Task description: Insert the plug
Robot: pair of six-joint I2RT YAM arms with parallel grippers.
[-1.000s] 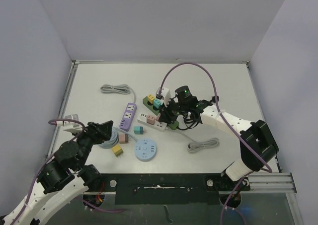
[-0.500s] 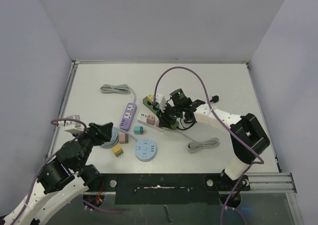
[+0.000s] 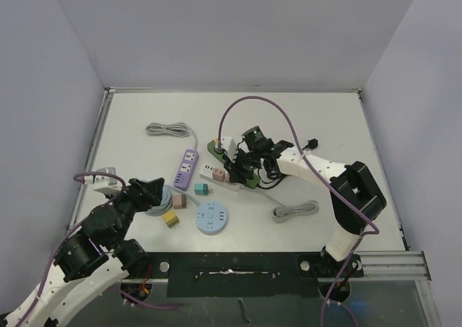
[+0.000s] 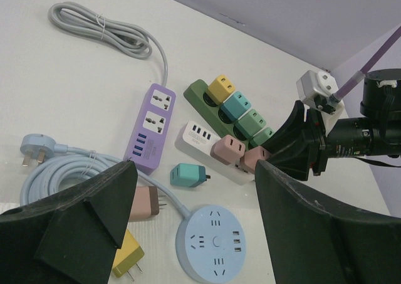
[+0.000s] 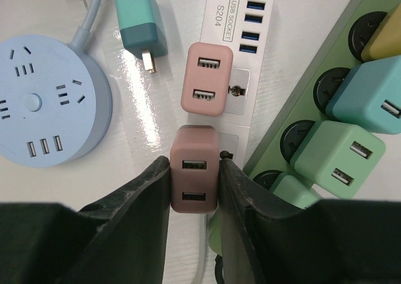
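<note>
the left gripper [image 3: 153, 190] is hanging near the blue round socket [image 4: 216, 240], with its fingers spread wide and nothing in them. the right gripper [image 5: 194, 171] is squeezing the pink plug [image 5: 194, 180] tight. the plug is sitting at the end of the white strip [image 5: 241, 39], just beside the green strip [image 5: 346, 59].

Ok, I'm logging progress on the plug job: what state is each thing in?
right claw, shut on pink adapter
pink adapter, at white strip, seating unclear
left claw, open, empty
green strip, four sockets filled
purple strip, sockets empty
round blue strip, sockets empty
teal adapter, lying loose
</note>
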